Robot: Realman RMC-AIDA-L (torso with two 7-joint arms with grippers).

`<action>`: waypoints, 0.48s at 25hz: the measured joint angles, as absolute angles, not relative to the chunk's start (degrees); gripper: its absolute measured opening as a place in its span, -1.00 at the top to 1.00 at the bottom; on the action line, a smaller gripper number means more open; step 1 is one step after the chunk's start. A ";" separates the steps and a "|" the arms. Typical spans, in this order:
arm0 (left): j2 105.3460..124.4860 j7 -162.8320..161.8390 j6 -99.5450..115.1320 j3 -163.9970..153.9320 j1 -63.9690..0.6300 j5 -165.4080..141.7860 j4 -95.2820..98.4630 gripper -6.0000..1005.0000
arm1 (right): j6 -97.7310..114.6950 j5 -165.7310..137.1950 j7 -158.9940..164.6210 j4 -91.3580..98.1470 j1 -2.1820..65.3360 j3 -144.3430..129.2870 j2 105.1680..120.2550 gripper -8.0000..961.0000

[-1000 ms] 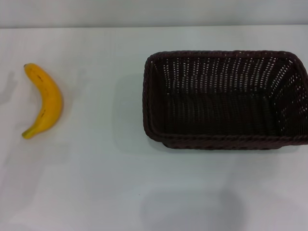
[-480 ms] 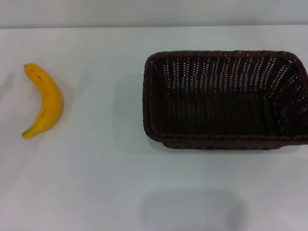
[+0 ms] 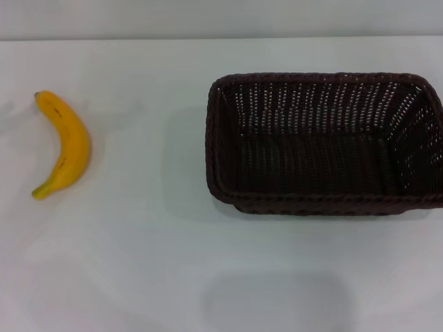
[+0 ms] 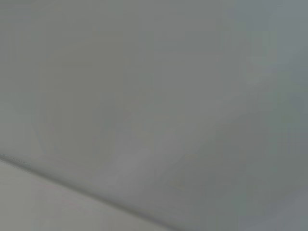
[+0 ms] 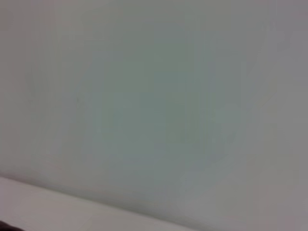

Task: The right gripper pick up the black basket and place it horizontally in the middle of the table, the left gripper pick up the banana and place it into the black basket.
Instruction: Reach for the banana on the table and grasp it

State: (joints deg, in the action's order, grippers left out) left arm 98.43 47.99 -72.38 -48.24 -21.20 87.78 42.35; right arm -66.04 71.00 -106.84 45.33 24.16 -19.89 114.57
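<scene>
The black basket (image 3: 324, 143) is a large dark woven rectangle lying lengthwise across the right half of the white table (image 3: 138, 263), its right end cut off by the head view's edge. It is empty. The yellow banana (image 3: 66, 144) lies on the table at the far left, curved, with its stem tip toward the near side. Neither gripper shows in the head view. The left wrist view and the right wrist view show only plain pale surface, with no fingers in them.
The table's far edge (image 3: 138, 38) runs across the top of the head view, with a pale wall behind it. A faint shadow lies on the table near the front middle (image 3: 277, 301).
A faint grey shadow at the far left edge beside the banana has faded away. The banana and the basket have not moved.
</scene>
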 joint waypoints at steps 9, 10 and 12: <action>91.85 22.35 -79.54 -47.53 -32.30 62.42 44.95 -0.72 | -61.52 92.26 -135.62 32.61 22.44 -19.10 115.02 0.06; 91.62 20.08 -80.38 -47.20 -33.68 59.26 44.89 -0.72 | -61.52 92.26 -135.62 32.61 22.44 -19.10 115.02 -0.01; 91.38 16.00 -82.41 -46.54 -36.75 52.46 44.81 -0.72 | -59.92 95.35 -138.90 31.09 22.77 -19.08 115.06 -0.14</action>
State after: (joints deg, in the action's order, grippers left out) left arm 91.38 16.00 -82.41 -46.54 -36.75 52.46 44.81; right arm -59.92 95.35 -138.90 31.09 22.77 -19.08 115.06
